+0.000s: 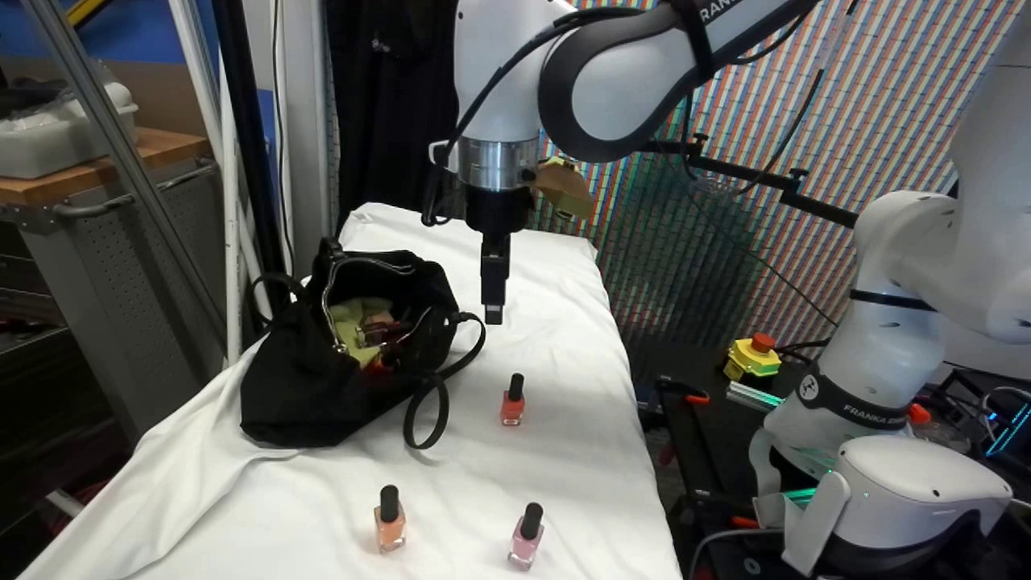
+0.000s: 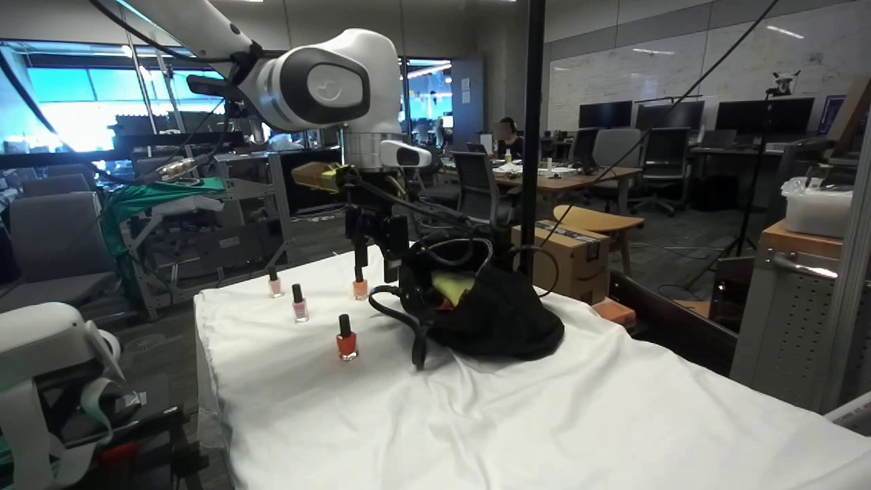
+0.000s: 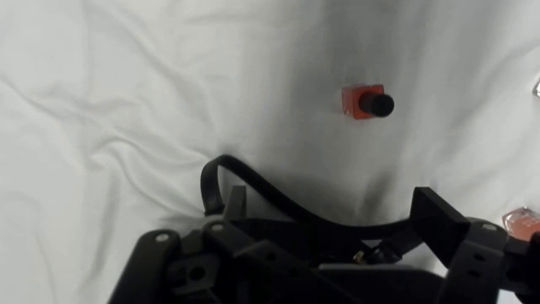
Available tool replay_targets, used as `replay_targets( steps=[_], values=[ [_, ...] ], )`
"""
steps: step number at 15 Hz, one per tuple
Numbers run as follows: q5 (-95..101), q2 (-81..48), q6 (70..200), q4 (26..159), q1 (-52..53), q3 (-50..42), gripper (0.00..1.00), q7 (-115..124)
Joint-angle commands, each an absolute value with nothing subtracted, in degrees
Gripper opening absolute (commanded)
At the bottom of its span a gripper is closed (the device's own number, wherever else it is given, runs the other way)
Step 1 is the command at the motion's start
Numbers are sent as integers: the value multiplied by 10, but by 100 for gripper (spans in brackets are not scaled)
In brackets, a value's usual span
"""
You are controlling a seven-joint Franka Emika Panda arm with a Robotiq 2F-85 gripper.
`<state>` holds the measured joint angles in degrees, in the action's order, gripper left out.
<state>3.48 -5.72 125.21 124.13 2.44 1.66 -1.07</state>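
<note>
- Wrist view: the claw is released, its blocky black fingers spread wide above the thin, flat strap of the handbag.
- The red nail polish bottle stands upright beyond the fingertips in that view, apart from the claw: a squared block of clear glass under a smooth, cylindrical black cap.
- In both exterior views, the slouched black fabric handbag gapes near the claw, a silvery edging curving round its mouth and a soft yellow-green item inside.
- The peach nail polish bottle and the mauve-pink nail polish bottle, glass blocks with tall black caps, stand apart from the red one.
- In an exterior view, a paler pink nail polish bottle stands near the edge of the counter, which is draped in wrinkled white cloth.
</note>
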Motion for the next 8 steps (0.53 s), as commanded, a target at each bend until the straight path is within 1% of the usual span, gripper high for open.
replay_targets(
  steps=[1, 8],
  values=[
    [15, -9, 1274, 1314, 26, 24, 100, -11],
    [5, -8, 1327, 1376, 39, 42, 100, -10]
  ],
)
